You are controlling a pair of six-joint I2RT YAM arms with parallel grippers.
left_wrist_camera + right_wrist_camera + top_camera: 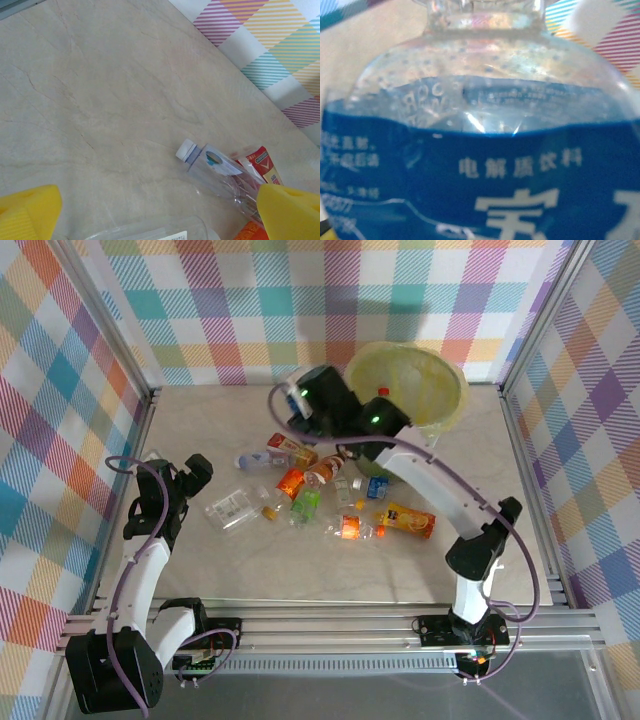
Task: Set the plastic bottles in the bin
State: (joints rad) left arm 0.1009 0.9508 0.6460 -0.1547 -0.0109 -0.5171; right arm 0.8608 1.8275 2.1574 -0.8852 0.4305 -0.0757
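Currently the plastic bottles are lying loose in a cluster at the centre of the table. A clear white-labelled bottle is lying at the cluster's 9 o'clock edge. A yellow-and-orange bottle is lying at its 4 o'clock edge.

The bin is standing at 1 o'clock from the cluster, close to the checked far wall, with its liner folded over the rim.

In the right wrist view a blue-labelled bottle is sitting very close to the lens, its clear shoulder and neck pointing to 12 o'clock. The right gripper is hanging over the cluster's 12 o'clock edge, just beside the bin's 9 o'clock side. Its jaws are clamping that bottle.

The left gripper is hovering at 9 o'clock from the cluster, near the white-labelled bottle. Its jaws are standing wide apart and gripping nothing. In the left wrist view its yellow fingers are showing at the lower corners. A white-capped clear bottle is lying on the table at 4 o'clock. A red-labelled bottle is lying just beside it at its 3 o'clock side.
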